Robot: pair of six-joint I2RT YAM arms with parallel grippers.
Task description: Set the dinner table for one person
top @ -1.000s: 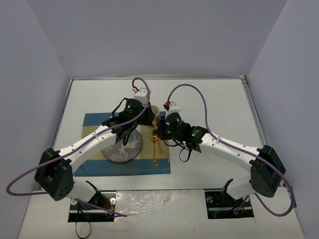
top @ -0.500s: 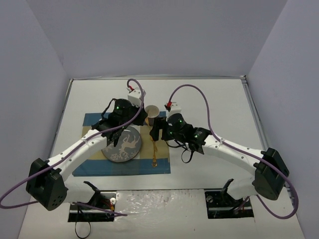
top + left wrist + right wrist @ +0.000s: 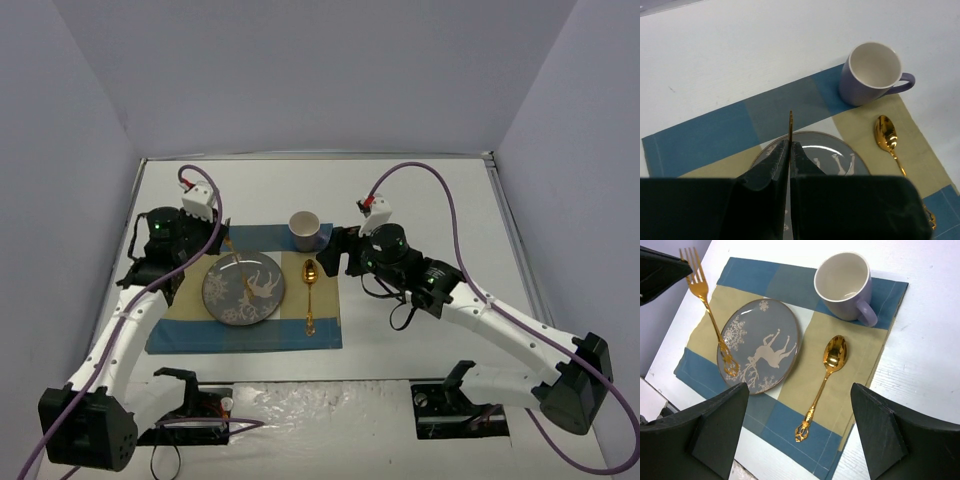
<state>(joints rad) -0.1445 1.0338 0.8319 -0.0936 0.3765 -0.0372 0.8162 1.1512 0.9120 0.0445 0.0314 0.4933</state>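
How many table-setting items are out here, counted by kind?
Placemat: 1
Plate: 1
Mug: 1
Spoon: 1
Fork: 1
Total: 5

Gry plate (image 3: 760, 347) w/ wht deer, gold spoon (image 3: 834, 353)

The left arm (image 3: 125, 325) reaches forward along the left side. Its wrist is turned so that the left gripper (image 3: 222, 240) points right and downward. That gripper's fingers (image 3: 770, 172) are pressed together, pinching a gold fork (image 3: 790, 120) that shows edge-on between them. The right arm (image 3: 500, 325) stretches forward and to the left from its base. The right gripper (image 3: 335, 255) is angled down, and its fingers (image 3: 720, 415) are spread wide with nothing gripped between them.
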